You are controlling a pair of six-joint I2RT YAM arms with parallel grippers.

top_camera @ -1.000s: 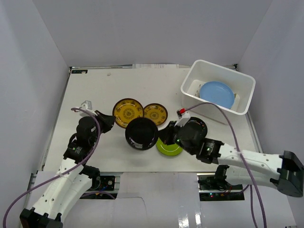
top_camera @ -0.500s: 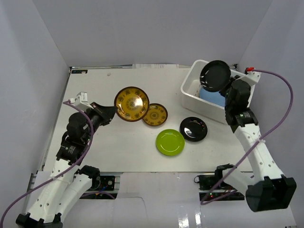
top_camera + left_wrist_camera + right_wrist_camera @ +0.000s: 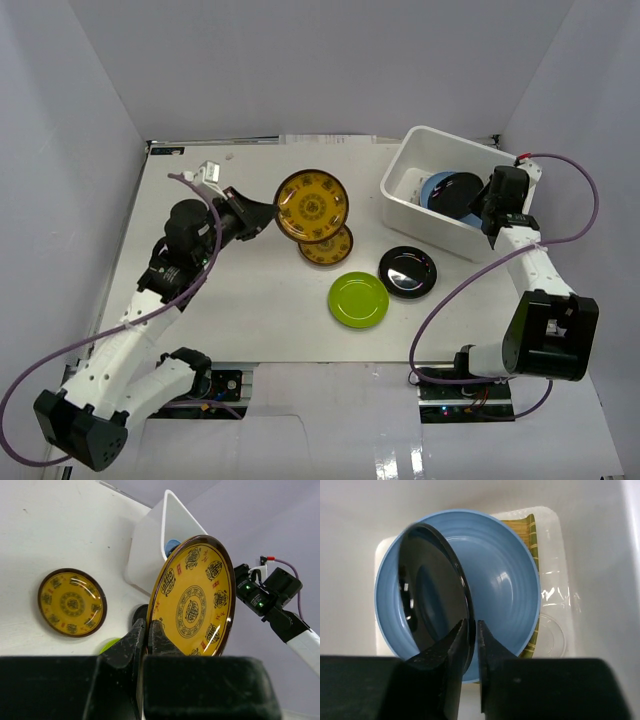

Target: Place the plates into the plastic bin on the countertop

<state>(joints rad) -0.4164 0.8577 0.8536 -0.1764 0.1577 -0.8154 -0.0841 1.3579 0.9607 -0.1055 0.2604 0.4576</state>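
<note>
My left gripper (image 3: 262,213) (image 3: 149,622) is shut on the rim of the larger brown-rimmed yellow plate (image 3: 312,205) (image 3: 195,600), held tilted above the countertop (image 3: 200,300). The smaller patterned plate (image 3: 327,245) (image 3: 71,602), a lime green plate (image 3: 359,299) and a black plate (image 3: 408,271) lie flat below. My right gripper (image 3: 478,205) (image 3: 471,622) is down inside the plastic bin (image 3: 402,185) (image 3: 600,580). Its jaws grip the rim of a second black plate (image 3: 460,195) (image 3: 432,590). That plate stands on edge in the light blue plate (image 3: 505,580). A yellow woven mat (image 3: 531,530) shows underneath.
Grey enclosure walls stand close on the left, back and right. The bin sits at the back right corner, its near wall (image 3: 150,545) facing the held plate. Clear plastic film (image 3: 555,630) lies on the bin's floor. A purple cable (image 3: 585,200) loops beside the right arm.
My right gripper has dropped from above the bin into it, setting the black plate's edge in the blue plate. My left gripper has carried the large patterned plate up and right.
</note>
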